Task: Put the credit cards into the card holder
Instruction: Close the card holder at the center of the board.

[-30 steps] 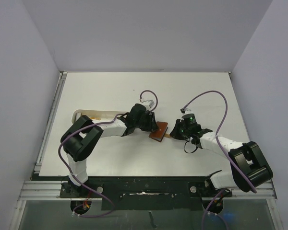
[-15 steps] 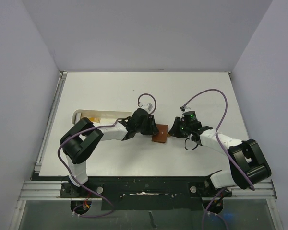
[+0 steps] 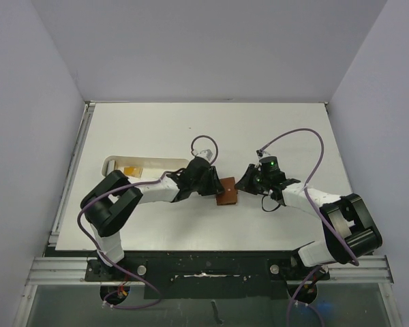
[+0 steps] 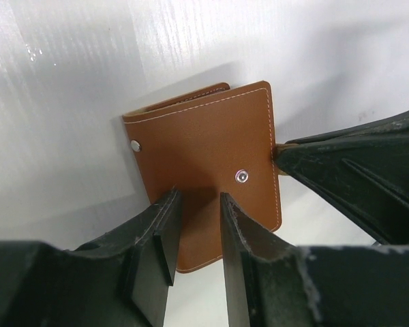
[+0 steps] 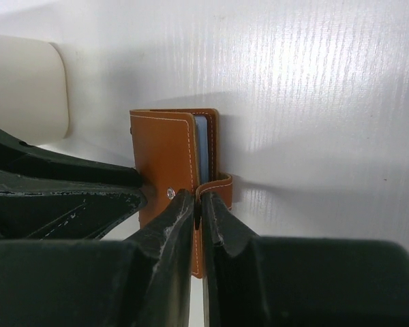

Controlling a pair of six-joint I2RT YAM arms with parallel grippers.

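**Brown card holder worked by both arms off the end of the tray**

The small, roughly square reddish-brown leather card holder (image 3: pixel 225 192) lies on the white table (image 3: pixel 273 129), just past the rounded end of the long white oblong plastic tray (image 3: pixel 165 163) that is nearer the right arm. Its smooth tan face is edged with pale stitching and carries two round metal snap studs (image 4: pixel 241 176). Seen from the right wrist, the front flap stands slightly off the back, and a bluish-grey plastic card (image 5: pixel 203 146) sits upright in the gap. A short strap curls out at the flap's edge.

The right gripper (image 5: pixel 196 196) is clenched on that strap, beside the snap. The left gripper (image 4: pixel 196 199) comes in from the tray side with its jaws part-spread. Its tips are over the holder's near edge and pinch nothing.

A yellow-orange plastic card (image 3: pixel 130 170) lies flat inside the tray, towards its far end from the holder.
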